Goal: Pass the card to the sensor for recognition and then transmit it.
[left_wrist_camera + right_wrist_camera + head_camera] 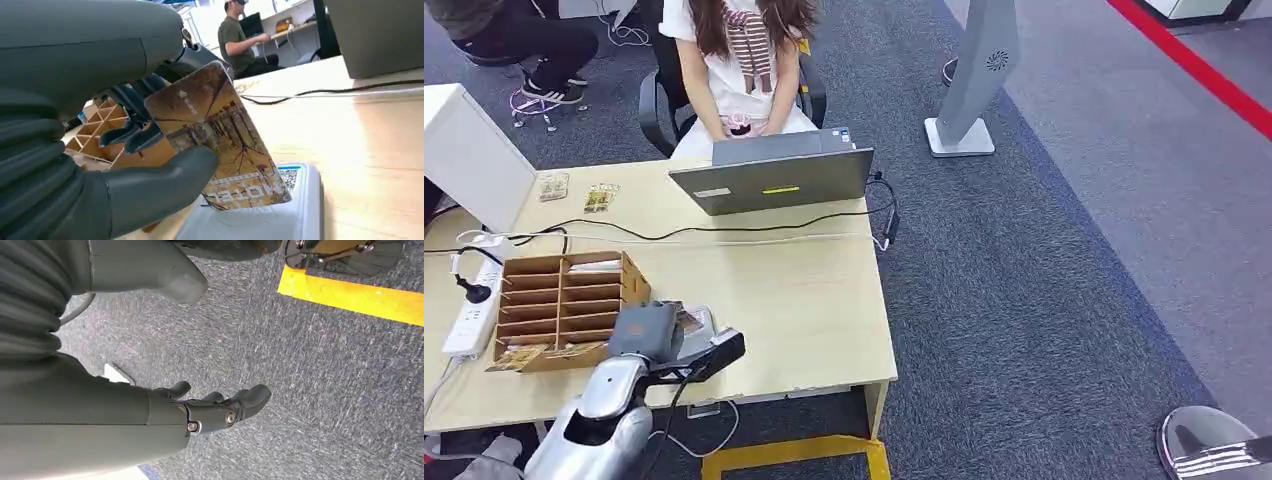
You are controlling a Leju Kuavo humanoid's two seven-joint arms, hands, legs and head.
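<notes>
Your left hand (125, 165) is pinching the card (215, 135) onto the sensor (280, 220); your right hand (210, 410) is hanging empty, fingers apart.

Light wooden desk (804, 300) on grey carpet (1064, 260)

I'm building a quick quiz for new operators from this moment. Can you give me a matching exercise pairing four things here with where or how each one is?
Things:
1. card
2. sensor
3. right hand
4. laptop

States:
A. hanging over grey carpet, holding nothing
B. pale box on the desk, right under the card's lower edge
C. at the desk's far edge, in front of a seated person
D. held between the left hand's thumb and fingers

Pairs: 1-D, 2-B, 3-A, 4-C
</notes>
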